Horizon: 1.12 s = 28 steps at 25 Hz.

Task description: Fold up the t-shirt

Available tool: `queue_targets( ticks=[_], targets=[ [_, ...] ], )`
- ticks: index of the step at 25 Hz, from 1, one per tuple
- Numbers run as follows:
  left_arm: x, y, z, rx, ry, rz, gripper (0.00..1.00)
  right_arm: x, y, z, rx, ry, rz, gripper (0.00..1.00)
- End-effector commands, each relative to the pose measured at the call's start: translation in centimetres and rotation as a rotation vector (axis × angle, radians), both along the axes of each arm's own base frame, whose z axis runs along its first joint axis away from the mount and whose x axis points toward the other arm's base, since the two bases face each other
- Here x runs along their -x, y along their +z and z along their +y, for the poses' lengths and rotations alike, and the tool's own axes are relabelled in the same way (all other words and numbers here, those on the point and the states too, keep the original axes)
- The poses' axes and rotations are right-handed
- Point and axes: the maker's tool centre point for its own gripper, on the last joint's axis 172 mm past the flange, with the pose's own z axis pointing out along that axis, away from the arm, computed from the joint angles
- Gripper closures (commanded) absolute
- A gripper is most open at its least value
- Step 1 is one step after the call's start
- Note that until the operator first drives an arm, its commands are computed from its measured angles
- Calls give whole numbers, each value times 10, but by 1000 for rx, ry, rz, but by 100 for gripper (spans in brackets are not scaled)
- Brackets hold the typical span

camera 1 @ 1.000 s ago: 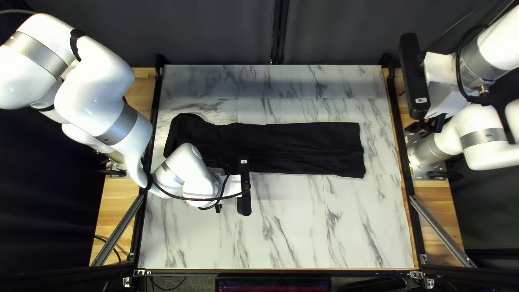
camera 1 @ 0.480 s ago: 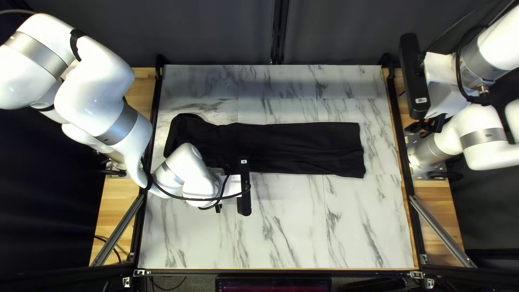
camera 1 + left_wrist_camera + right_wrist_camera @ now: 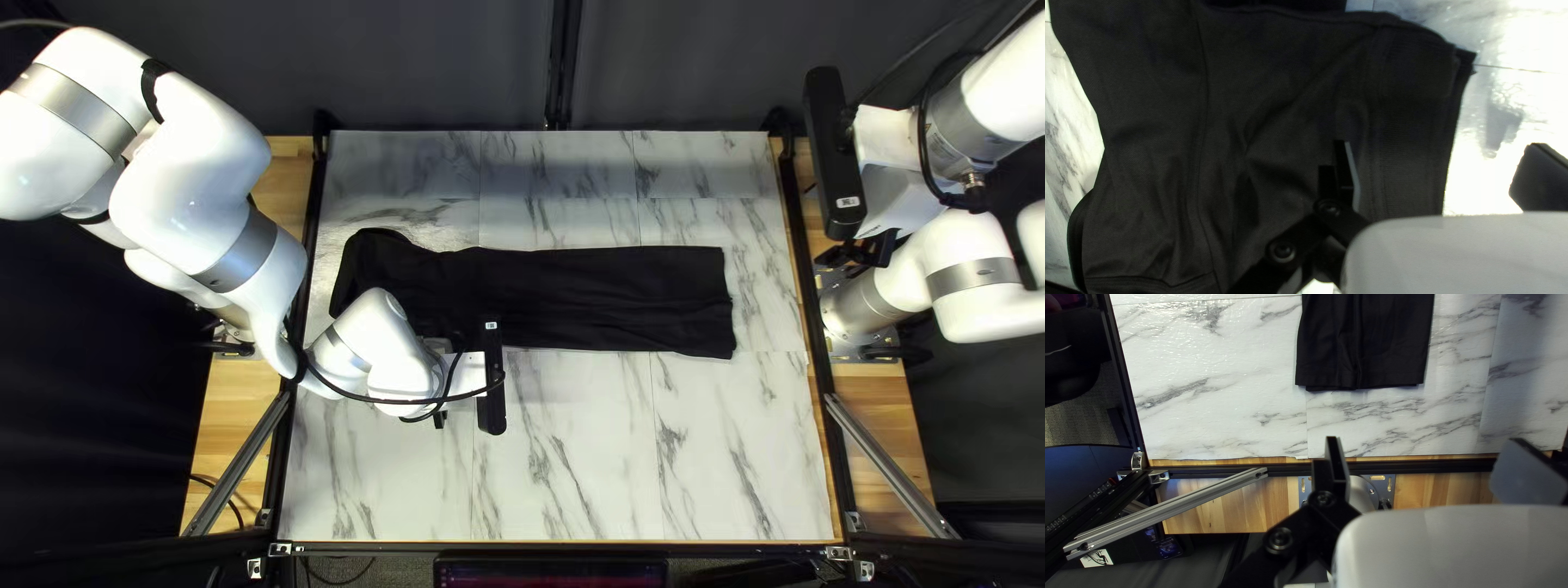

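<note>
Here the left pincer (image 3: 468, 376) is seen spread wide, its fingertips hidden from above by its own arm; whether cloth is touched cannot be told. One finger (image 3: 1346, 174) is framed against the black t-shirt (image 3: 610, 299), the other beyond its edge. Along the bench (image 3: 577, 457) the shirt is laid in a long strip, partly covered by the left arm (image 3: 376, 338), its right end fully seen in the right wrist view. Off to the right, the right pincer (image 3: 860, 256) is held wide too. Compared with the earlier frame, everything is kept in place!
</note>
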Motion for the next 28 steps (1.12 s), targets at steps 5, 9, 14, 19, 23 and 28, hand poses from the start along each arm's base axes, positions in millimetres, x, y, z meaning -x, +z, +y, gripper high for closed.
queue_targets(
  ticks=[5,9,14,19,23,28],
  targets=[
    [0,9,-4,-20,0,12,0,0,0,0,0,0,0,0],
    [1,10,-3,-37,11,26,0,0,0,0,0,0,0,0],
    [-4,6,2,-88,32,65,0,0,0,0,0,0,0,0],
    [-5,7,8,-128,48,94,0,0,0,0,0,0,0,0],
    [-4,8,16,-139,53,104,0,0,0,0,0,0,0,0],
    [-7,9,21,-144,54,110,5,0,0,0,0,0,0,0]
  ],
)
